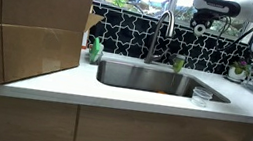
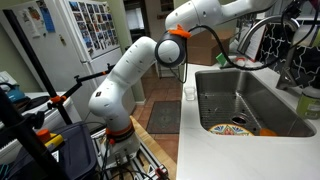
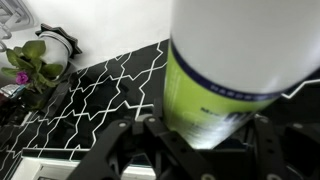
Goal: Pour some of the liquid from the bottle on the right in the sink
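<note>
My fingers [image 3: 128, 150] are clamped on the bottle [image 3: 235, 70]. It sits between them and fills the wrist view, green label nearest the fingers, raised in front of the black tiled wall [image 3: 110, 85]. Counts: one bottle held, one sink [image 1: 150, 79], one faucet [image 1: 160, 30], one soap bottle [image 1: 95, 49], one green cup [image 1: 178, 63], one clear cup [image 1: 202, 95] on the surface [image 1: 113, 94].

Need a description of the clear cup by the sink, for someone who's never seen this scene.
Find the steel sink in the white counter. On the counter beside the basin's end farthest from the big cardboard box stands a small cup. It is clear and colourless, while the soap bottle and pot near the faucet are green.
</note>
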Motion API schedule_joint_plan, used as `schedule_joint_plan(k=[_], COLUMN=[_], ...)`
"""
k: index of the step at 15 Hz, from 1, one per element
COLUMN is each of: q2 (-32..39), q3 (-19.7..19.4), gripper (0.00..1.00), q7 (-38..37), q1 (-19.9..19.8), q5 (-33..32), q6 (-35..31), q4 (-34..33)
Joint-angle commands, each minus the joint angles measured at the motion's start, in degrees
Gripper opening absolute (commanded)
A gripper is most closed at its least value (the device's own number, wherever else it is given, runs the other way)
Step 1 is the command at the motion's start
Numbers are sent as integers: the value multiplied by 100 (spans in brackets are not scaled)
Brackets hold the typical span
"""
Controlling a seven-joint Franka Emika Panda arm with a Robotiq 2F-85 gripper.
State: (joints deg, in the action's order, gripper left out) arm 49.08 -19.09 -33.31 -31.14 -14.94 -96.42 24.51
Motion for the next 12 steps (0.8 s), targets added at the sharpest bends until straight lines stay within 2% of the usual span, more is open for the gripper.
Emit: schedule_joint_plan(k=[1, 4, 5, 12], q2=[-43, -43, -43, -250], q3=[-60, -58, -58, 626], gripper=[66, 66, 41, 41], q7=[9, 22, 25, 171], q1=[35, 38, 38, -545], q5=[38, 39, 39, 1275], q6=[-25, -27, -27, 685], q4=[77, 77, 77, 408])
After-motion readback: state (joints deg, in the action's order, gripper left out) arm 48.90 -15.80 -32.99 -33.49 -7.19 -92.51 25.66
